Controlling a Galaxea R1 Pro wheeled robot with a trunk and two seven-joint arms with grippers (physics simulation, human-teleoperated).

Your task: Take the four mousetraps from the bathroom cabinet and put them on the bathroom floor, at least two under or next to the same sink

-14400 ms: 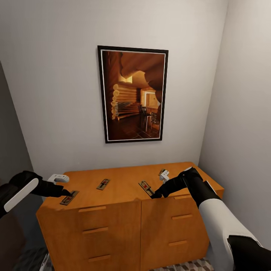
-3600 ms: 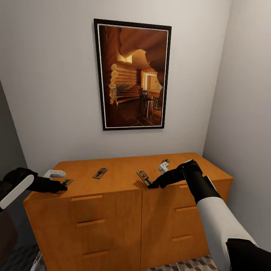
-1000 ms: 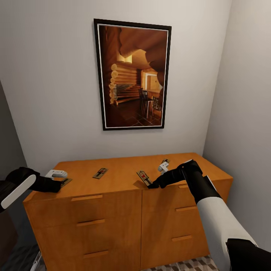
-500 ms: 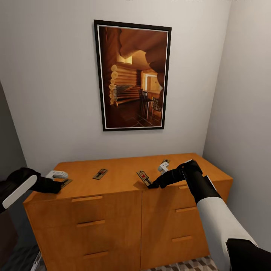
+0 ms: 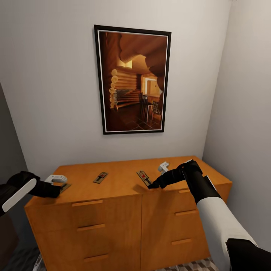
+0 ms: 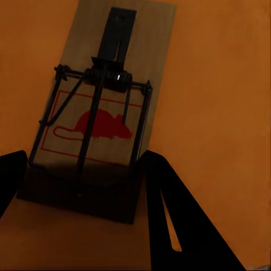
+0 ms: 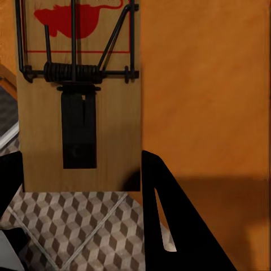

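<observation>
Now each claw, left [image 6: 84, 186] and right [image 7: 79, 186], grips a mousetrap [image 6: 104, 107] end on the cabinet [image 5: 113, 180].

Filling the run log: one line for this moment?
left end effector: at trap | right end effector: at trap | cabinet

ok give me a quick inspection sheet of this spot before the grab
surface: orange cabinet top, drawers shut
job's things: left trap, middle trap and right trap lie on top; right trap overhangs the front edge; fourth unclear
clutter: left white object, right white object
grippers: left gripper straddles left trap, right gripper straddles right trap; grip unclear
cables: nothing seen
surroundings: framed picture, grey walls, cube-pattern floor
</observation>
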